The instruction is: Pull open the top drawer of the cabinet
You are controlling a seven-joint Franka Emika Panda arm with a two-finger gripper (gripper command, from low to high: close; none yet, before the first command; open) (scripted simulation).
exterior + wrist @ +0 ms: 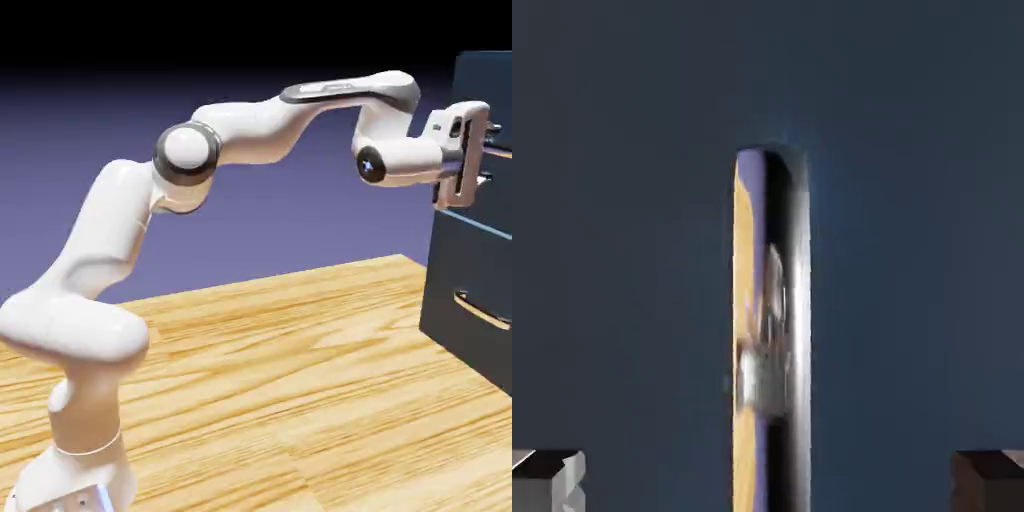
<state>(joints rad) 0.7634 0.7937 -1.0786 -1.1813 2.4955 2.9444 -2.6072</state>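
The end effector (482, 155) is open, its fingertips set wide on either side of the bar handle (772, 330) in the hand view. The top drawer (490, 196) sits high in the cabinet (463, 262), at the exterior view's right, above the lower drawer. The handle looks rigid and glossy, so it may slip under a light pinch; mid-bar is probably the best hold. The drawer likely slides with modest resistance, wanting a straight, steady pull.

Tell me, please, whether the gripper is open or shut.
Open: in the hand view, the gripper's fingertips stand wide apart, one on either side of the bar handle.
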